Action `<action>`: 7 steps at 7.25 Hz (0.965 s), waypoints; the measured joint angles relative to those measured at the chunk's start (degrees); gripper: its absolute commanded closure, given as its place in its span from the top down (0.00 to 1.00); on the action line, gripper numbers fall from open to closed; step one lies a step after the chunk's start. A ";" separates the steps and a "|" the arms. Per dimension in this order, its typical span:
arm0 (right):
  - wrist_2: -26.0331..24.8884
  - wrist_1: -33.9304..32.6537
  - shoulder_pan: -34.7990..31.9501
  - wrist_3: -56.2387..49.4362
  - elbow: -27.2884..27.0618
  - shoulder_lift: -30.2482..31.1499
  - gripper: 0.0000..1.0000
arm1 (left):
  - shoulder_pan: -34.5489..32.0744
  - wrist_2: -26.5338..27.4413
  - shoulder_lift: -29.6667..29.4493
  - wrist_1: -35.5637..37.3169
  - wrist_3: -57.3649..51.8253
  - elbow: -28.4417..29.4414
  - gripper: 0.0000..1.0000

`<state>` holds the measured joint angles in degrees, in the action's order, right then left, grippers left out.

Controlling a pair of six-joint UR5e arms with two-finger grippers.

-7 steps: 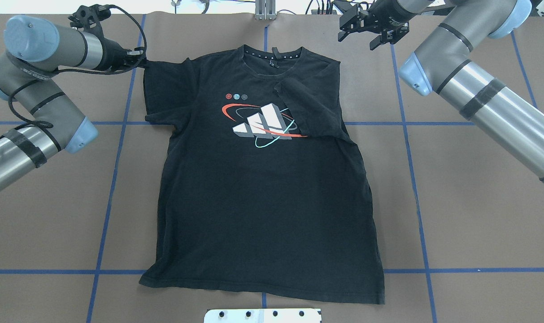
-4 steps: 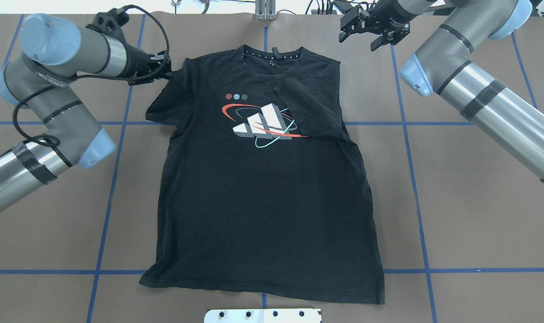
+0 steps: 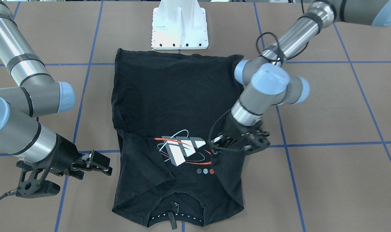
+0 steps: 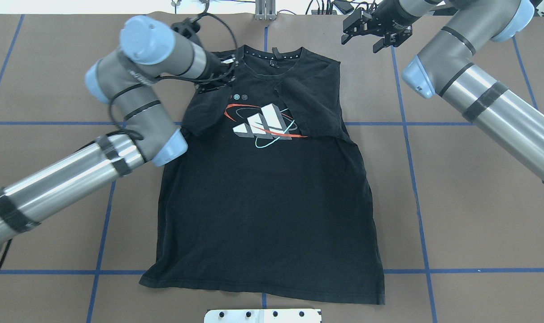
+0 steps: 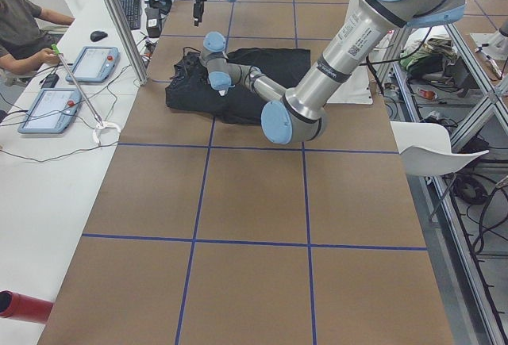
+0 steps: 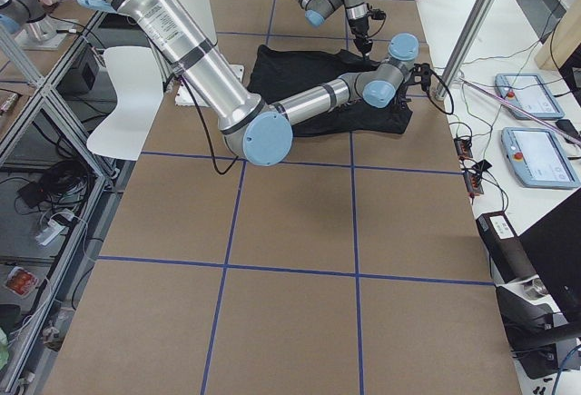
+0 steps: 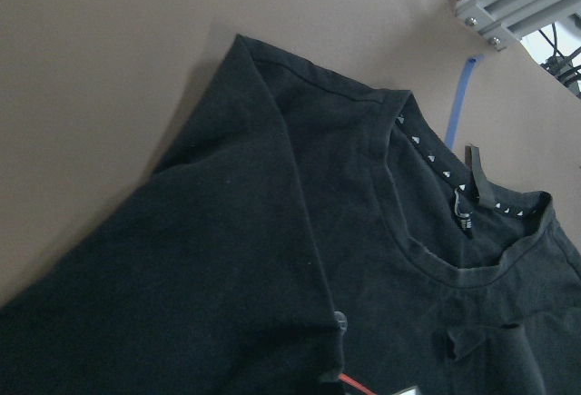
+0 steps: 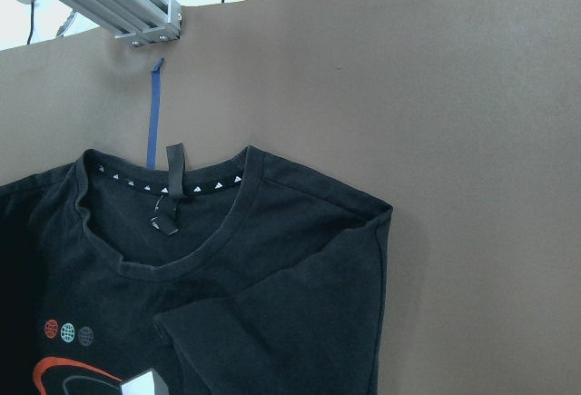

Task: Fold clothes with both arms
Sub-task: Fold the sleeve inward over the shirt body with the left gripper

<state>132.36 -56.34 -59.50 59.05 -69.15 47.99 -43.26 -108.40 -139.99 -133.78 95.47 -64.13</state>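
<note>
Black shirt: flat, print up.
Left gripper: low over chest, pinching folded sleeve.
Right gripper: beside collar, fingers spread.

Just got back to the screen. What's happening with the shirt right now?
The two arms are partway through folding a black T-shirt that lies face up on the table. The left gripper appears to pinch the left sleeve, which is laid inward over the chest beside the print. The right sleeve is already folded in. The right gripper is open, holding nothing, off the shirt past its shoulder. The lower body and hem are flat, not yet folded.
</note>
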 measured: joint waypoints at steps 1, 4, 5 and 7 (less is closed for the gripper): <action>0.02 0.02 -0.05 -0.12 0.03 0.12 1.00 | 0.65 2.90 -3.62 -0.70 1.53 4.72 0.00; 0.01 0.09 -0.09 -0.33 0.06 0.42 1.00 | 1.25 6.20 -5.96 -2.35 2.46 8.85 1.00; 0.02 0.05 -0.09 -0.51 0.06 0.50 1.00 | 1.29 6.31 -5.91 -2.73 2.38 8.63 1.00; 0.48 0.07 -0.13 -0.53 -0.13 1.21 1.00 | 0.89 4.87 -5.16 -3.26 2.14 5.64 1.00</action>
<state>132.85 -56.27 -59.62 58.52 -69.27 49.20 -42.37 -103.53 -145.15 -137.04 97.61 -58.49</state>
